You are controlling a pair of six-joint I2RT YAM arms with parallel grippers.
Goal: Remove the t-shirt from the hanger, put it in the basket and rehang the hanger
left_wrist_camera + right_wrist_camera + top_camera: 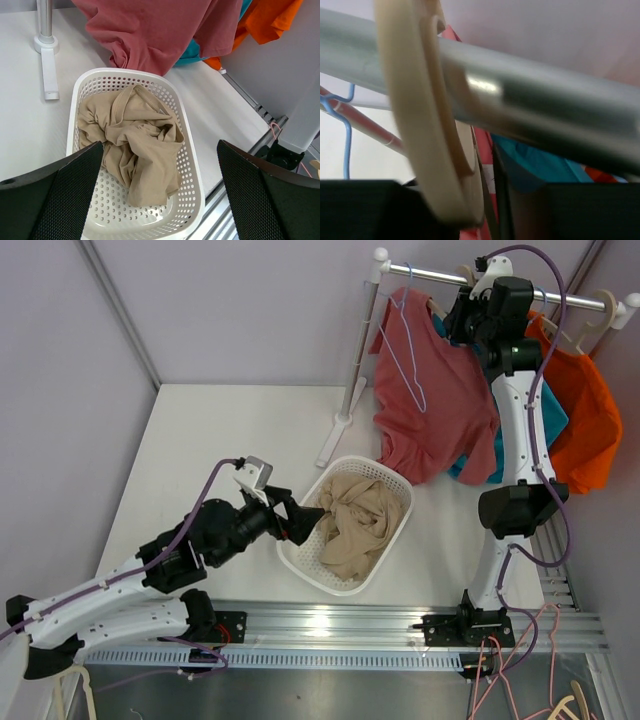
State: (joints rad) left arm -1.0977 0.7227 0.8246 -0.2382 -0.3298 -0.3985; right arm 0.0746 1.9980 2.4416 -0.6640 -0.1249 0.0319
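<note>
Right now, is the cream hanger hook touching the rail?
Touching. The right wrist view shows the cream hanger hook looped over the rail, its inner curve seated on top of the metal with no gap visible.

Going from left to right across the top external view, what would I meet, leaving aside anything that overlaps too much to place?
Left gripper → white basket holding a crumpled beige garment → red t-shirt hanging from the rail → orange t-shirt.
</note>
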